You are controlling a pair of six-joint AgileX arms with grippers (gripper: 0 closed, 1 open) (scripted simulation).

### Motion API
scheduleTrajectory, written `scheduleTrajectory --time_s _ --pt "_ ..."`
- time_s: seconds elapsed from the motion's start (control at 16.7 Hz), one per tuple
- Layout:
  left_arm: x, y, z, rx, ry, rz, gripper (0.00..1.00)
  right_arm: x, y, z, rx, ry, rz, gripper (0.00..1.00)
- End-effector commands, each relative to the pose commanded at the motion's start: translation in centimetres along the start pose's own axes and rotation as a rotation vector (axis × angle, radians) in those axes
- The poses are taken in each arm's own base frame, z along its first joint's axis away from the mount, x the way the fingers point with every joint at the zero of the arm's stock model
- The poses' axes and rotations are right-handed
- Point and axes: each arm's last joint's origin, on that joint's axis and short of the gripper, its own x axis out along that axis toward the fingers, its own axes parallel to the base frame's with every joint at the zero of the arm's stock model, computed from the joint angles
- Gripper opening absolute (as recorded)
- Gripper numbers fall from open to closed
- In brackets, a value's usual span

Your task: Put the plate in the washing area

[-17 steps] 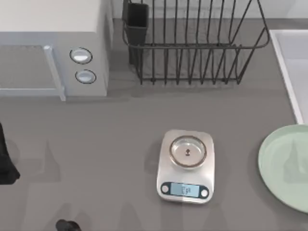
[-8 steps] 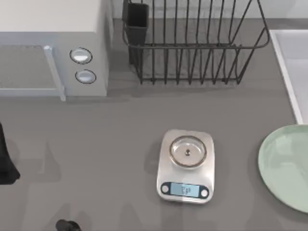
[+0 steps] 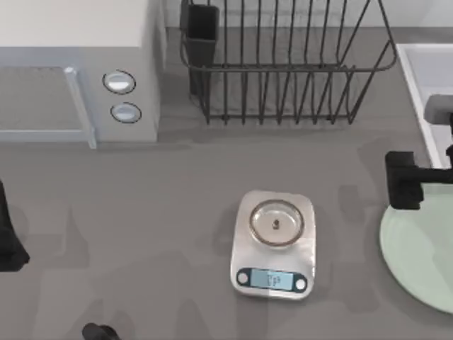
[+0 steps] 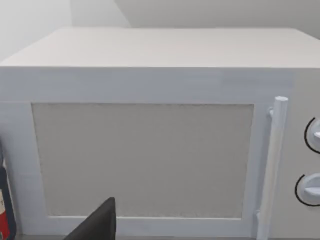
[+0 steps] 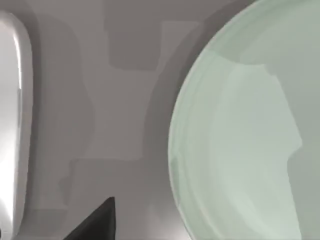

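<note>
The plate (image 3: 419, 255) is a large pale mint-green disc lying flat on the grey table at the right edge, partly cut off by the picture. In the right wrist view the plate (image 5: 240, 140) lies close below the camera. The washing area (image 3: 433, 85) is a light basin with a pale raised rim at the far right, behind the plate. My right gripper (image 3: 403, 181) hangs over the plate's far left rim, between the plate and the basin. My left arm (image 3: 7, 241) stays parked at the table's left edge.
A kitchen scale (image 3: 273, 244) with a small steel platform stands mid-table, left of the plate. Behind it is a black wire dish rack (image 3: 283, 64). A white microwave (image 3: 71, 71) fills the back left and faces the left wrist camera (image 4: 150, 150).
My right arm has come into the top view from the right and now hangs over the plate's far left rim. The plate, scale and left arm have not moved.
</note>
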Motion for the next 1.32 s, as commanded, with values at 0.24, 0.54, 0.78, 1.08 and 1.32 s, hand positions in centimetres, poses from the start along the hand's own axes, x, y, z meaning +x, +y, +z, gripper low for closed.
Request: scheduleTrajectory --time_s 0.24,0.54,0.78,1.08,1.32 --pt "0.0 0.0 0.0 0.000 0.000 0.000 1.00 3.1 2.6 2.3 0.002 0.212 -0.069 1.00" --pt "0.0 0.0 0.0 0.000 0.000 0.000 1.00 4.2 3.5 3.0 0.002 0.276 -0.096 1.00" --pt "0.0 0.0 0.0 0.000 0.000 0.000 1.00 4.3 3.3 3.0 0.006 0.274 -0.095 1.00" --pt "0.0 0.0 0.0 0.000 0.000 0.000 1.00 8.3 3.1 2.2 0.005 0.274 -0.096 1.00" --pt "0.0 0.0 0.0 0.000 0.000 0.000 1.00 12.7 2.5 0.8 0.007 0.268 -0.095 1.00"
